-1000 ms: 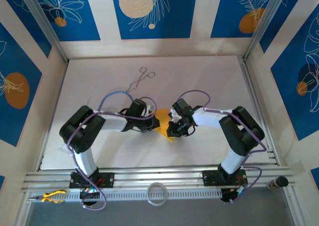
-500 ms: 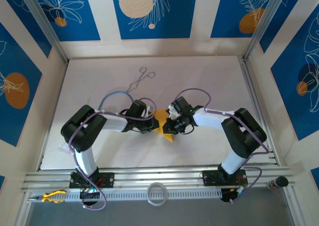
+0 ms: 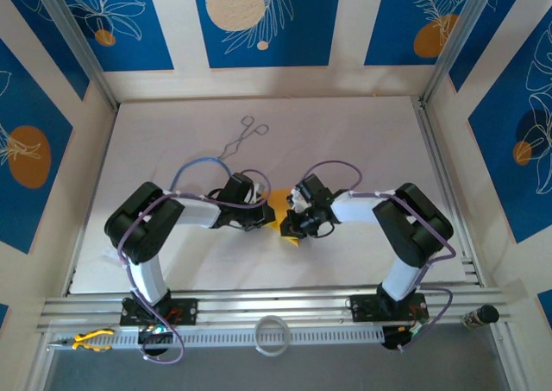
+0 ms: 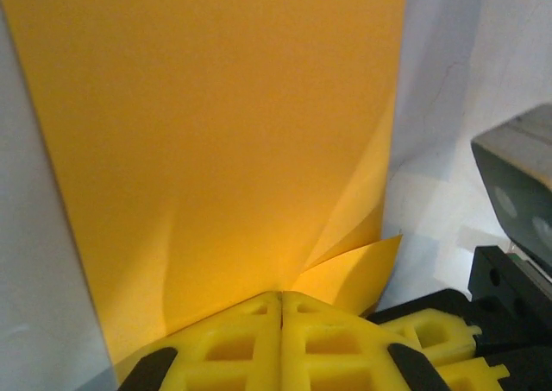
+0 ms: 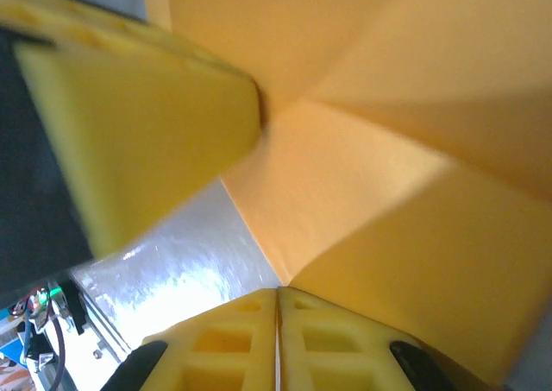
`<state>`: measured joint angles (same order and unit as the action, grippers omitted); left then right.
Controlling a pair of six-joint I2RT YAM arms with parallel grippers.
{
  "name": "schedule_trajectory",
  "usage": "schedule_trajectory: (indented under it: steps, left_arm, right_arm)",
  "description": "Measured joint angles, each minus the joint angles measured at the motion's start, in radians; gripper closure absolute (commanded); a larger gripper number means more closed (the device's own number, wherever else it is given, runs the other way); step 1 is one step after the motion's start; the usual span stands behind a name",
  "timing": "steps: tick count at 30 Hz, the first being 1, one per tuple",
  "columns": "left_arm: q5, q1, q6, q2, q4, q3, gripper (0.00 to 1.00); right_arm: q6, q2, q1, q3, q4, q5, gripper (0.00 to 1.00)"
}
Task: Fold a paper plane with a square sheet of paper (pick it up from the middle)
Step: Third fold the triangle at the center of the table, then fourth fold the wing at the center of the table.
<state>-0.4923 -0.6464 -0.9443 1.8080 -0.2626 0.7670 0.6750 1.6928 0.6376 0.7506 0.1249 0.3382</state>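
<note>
**Item:** sheet of paper (image 3: 278,206), orange-yellow, partly folded, with a diagonal crease and one small loose flap (image 4: 354,274).

**Location:** the near middle of the white tabletop (image 3: 362,141), caught between two grippers that face each other tip to tip.

**Left gripper** (image 4: 280,300): jaws pressed together, pinching the sheet's near edge. The paper runs straight away from their seam.

**Right gripper** (image 5: 278,300): jaws pressed together on the point of a folded layer. The paper fans upward and to the right of the seam. One yellow pad (image 5: 129,123) of the left gripper lies against the same sheet.

**Also present:** metal forceps (image 3: 244,137), farther back on the tabletop, well apart.
</note>
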Motion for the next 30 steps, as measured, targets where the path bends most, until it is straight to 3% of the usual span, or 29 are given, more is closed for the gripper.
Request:
schedule_trajectory:
  steps: [8,15,21,30]
  left_arm:
    - [0.002,0.0,-0.001,0.0,0.0,0.0,1.0]
    - [0.008,0.0,-0.051,-0.011,-0.043,-0.029,1.0]
    - [0.087,-0.017,-0.128,-0.072,-0.063,-0.093,0.99]
    - [0.198,-0.042,-0.129,-0.214,0.025,-0.111,0.75]
  right_arm:
    - [0.0,-0.122,-0.048,-0.15,-0.002,0.037,0.9]
    - [0.008,-0.253,-0.074,-0.207,0.056,-0.011,0.89]
    - [0.016,-0.314,-0.104,-0.183,0.064,-0.067,0.79]
    - [-0.005,-0.163,-0.087,0.007,0.074,-0.096,0.71]
